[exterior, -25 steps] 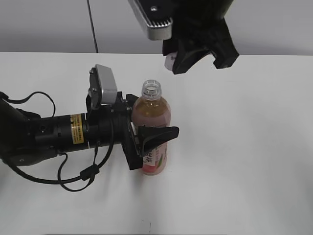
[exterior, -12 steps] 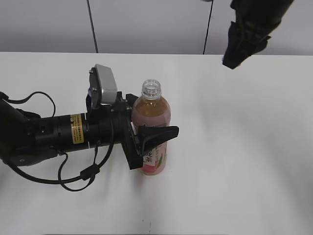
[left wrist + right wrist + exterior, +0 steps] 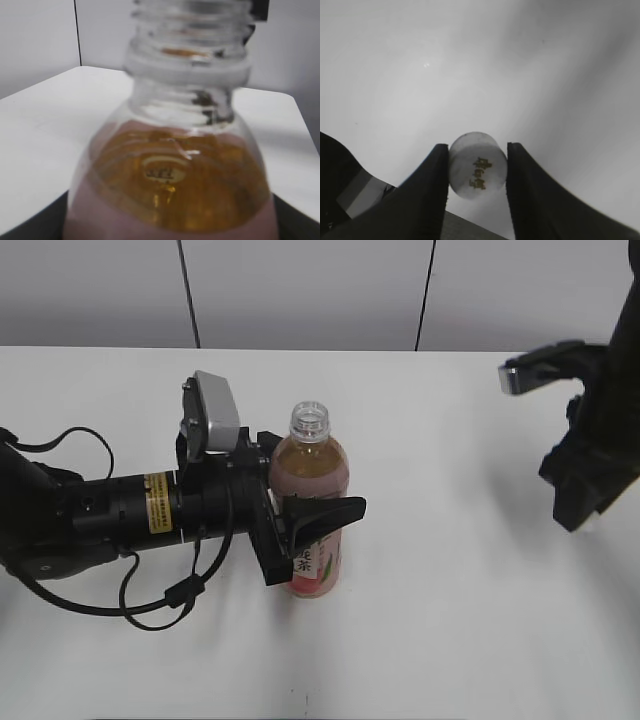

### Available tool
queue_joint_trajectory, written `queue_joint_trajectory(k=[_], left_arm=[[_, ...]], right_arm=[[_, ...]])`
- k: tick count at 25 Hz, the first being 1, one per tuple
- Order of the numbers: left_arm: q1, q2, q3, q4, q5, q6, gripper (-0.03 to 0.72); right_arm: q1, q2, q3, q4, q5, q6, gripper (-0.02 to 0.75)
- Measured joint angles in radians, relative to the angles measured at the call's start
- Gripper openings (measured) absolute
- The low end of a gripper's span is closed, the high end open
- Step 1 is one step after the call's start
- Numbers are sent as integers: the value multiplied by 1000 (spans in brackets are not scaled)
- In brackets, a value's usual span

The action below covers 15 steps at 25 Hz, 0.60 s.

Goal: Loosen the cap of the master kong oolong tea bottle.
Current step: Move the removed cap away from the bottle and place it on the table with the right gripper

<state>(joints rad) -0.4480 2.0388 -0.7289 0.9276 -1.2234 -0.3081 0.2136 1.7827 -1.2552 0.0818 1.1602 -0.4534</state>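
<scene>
The master kong oolong tea bottle (image 3: 310,502) stands upright left of the table's middle, its threaded neck open with no cap on it. My left gripper (image 3: 305,530) is shut on the bottle's body from the left. The left wrist view shows the bottle (image 3: 175,175) close up, with amber tea and a bare neck. My right gripper (image 3: 477,172) is shut on the white cap (image 3: 478,165), which bears dark characters on top. In the exterior view the right gripper (image 3: 580,505) hangs above the table's right side, and the cap is hidden there.
The white table (image 3: 450,620) runs to a grey wall at the back. The left arm with its cables (image 3: 110,515) lies across the table's left side. A silver camera block (image 3: 213,417) sits on the left wrist.
My right gripper has swung with the cap from above the bottle, out to the right and down over the table's right side. The left gripper and bottle have not moved.
</scene>
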Motion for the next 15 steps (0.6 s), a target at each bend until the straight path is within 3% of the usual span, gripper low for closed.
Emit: queue_joint_trajectory(k=[6, 15], left_arm=[[0, 0, 0, 0, 0, 0, 449], [0, 0, 0, 0, 0, -1, 449]], right_arm=[[-2, 1, 230, -34, -240, 81, 271], [-2, 106, 265, -65, -426, 142, 277]])
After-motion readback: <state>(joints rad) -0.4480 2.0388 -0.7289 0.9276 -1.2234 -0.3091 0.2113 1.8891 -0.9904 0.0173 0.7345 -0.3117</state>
